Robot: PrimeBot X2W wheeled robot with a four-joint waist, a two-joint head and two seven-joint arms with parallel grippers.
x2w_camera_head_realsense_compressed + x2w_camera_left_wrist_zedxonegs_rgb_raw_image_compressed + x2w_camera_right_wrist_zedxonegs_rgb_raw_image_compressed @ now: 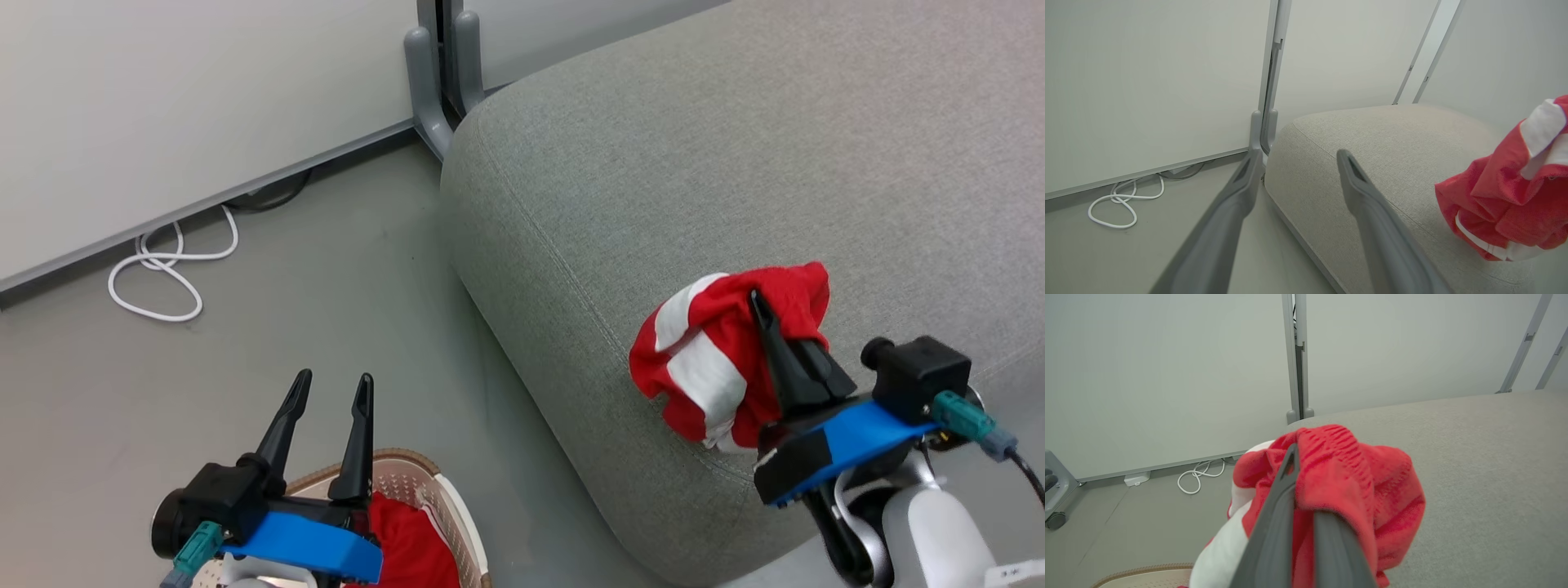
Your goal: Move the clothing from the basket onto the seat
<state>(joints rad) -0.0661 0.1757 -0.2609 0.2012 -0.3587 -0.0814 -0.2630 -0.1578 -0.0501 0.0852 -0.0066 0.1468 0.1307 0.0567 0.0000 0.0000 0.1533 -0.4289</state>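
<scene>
1. Pinches a bunched red-and-white garment point(710, 359) in the right claw point(761, 309), closed tight on the ribbed red band at the top.
2. Hangs long-ways from that pinch, running down and left in the head view, with the white panels on the floor side. Lower end sits at the rounded front edge of the seat point(653, 163); can't tell if touching.
3. Leaves loads of bare grey cushion beyond the bundle and to its right.
4. Holds the left claw point(335, 377) spread wide and empty above the basket point(408, 457), aimed toward the seat corner.
5. Keeps more red clothing point(408, 539) in the basket, on the floor point(326, 327) near the seat's front edge.
6. Opens onto free floor on the left, up to a white cable point(163, 269) by the wall panel point(204, 98).
</scene>
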